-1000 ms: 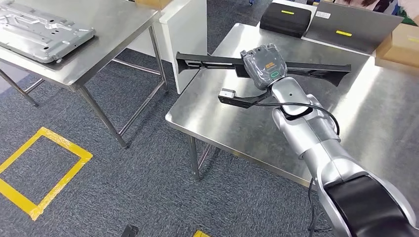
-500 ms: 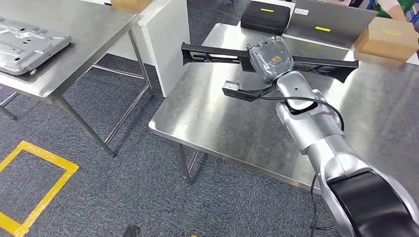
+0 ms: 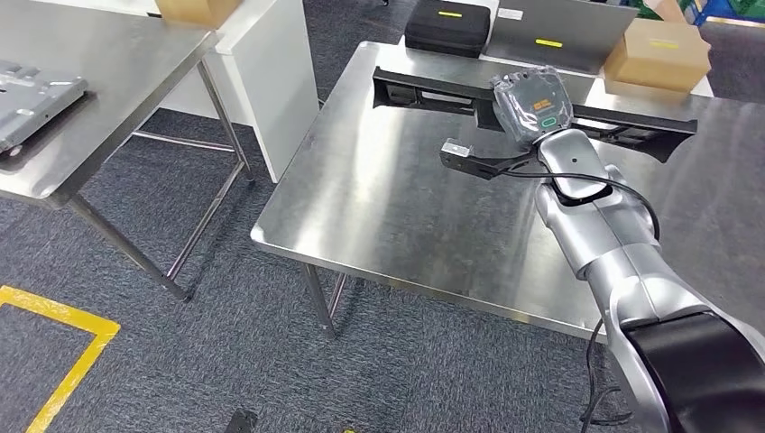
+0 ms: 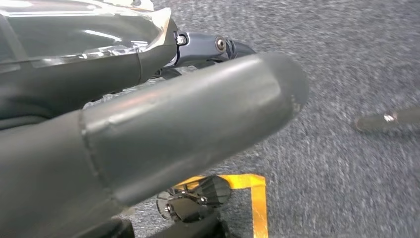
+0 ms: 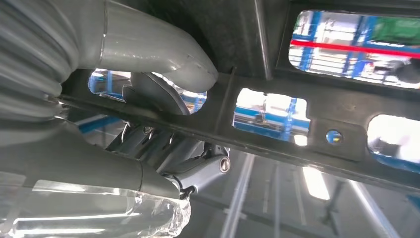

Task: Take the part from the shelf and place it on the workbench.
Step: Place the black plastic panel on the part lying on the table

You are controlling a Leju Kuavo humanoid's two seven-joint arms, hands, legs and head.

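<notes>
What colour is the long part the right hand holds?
Black part, in the right hand; clearest in head view.

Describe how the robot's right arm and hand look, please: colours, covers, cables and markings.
The right arm is glossy silver with rounded segments and a black section nearest the body. A black cable loops along it. The right hand wears a grey cover under clear plastic, bearing an orange label and a green oval mark.

silver right arm reaching forward from the lower right in the head view, right hand (image 3: 530,105) under a grey plastic-wrapped cover, thumb and fingers (image 5: 148,94) wrapped around a long black part (image 3: 424,88), left hand (image 4: 148,134) hanging low, its grip unclear
</notes>
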